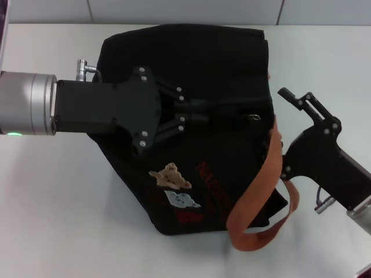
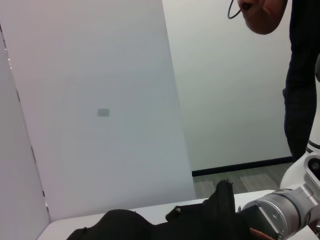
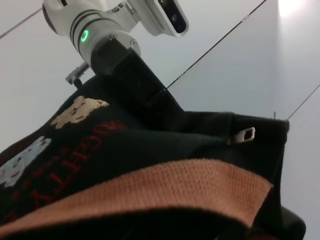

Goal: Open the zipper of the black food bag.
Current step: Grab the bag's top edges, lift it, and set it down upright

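Observation:
The black food bag (image 1: pixel 191 63) lies on the white table with its bear patches (image 1: pixel 171 176) and red lettering facing me. My left gripper (image 1: pixel 206 113) reaches in from the left over the bag's top panel, its fingers close together on the black fabric. The zipper (image 1: pixel 235 109) runs as a dark seam from those fingers toward the bag's right end, where a small silver pull (image 1: pixel 253 117) lies. The right wrist view shows that pull (image 3: pixel 245 134) close up, near the bag's upper edge. My right gripper (image 1: pixel 301 95) stands open just off the bag's right end, one finger behind the orange-brown strap.
An orange-brown strap handle (image 1: pixel 264 191) loops off the bag's right front corner toward my right arm. Bare white table (image 1: pixel 52 202) lies to the left and front. A white wall (image 1: pixel 185 10) runs behind. In the left wrist view a person (image 2: pixel 300 75) stands beyond the table.

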You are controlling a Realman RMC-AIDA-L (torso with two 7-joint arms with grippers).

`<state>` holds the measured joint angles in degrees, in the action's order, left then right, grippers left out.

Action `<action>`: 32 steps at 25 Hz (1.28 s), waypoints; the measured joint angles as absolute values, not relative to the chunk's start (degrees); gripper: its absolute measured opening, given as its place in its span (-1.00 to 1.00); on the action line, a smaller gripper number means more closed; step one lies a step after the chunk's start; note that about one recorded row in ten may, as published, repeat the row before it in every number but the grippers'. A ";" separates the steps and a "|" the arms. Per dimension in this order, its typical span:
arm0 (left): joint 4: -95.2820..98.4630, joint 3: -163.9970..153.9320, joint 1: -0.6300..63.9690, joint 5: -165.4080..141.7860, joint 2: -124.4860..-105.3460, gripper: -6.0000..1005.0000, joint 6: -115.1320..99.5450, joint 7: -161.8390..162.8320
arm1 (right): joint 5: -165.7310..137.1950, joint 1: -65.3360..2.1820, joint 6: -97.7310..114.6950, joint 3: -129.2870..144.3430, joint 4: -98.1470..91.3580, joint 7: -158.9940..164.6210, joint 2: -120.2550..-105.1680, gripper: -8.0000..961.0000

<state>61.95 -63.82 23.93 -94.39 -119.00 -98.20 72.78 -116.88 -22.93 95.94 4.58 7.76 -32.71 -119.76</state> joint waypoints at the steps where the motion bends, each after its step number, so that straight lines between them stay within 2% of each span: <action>1: 61.93 -63.90 23.92 -94.38 -119.00 -0.78 -98.18 72.77 | -116.88 -22.93 95.94 4.58 7.76 -32.71 -119.76 0.63; 14: 61.70 -64.16 23.55 -93.75 -119.00 -0.78 -98.49 72.77 | -116.42 -24.03 95.71 3.91 11.24 -38.67 -119.80 0.63; 32: 60.64 -64.16 23.73 -93.67 -118.95 -0.78 -98.54 72.07 | -116.63 -21.98 93.99 -0.08 11.78 -39.62 -119.88 0.63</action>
<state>60.64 -64.16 23.73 -93.67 -118.95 -98.54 72.07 -116.63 -21.98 93.99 -0.08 11.78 -39.62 -119.88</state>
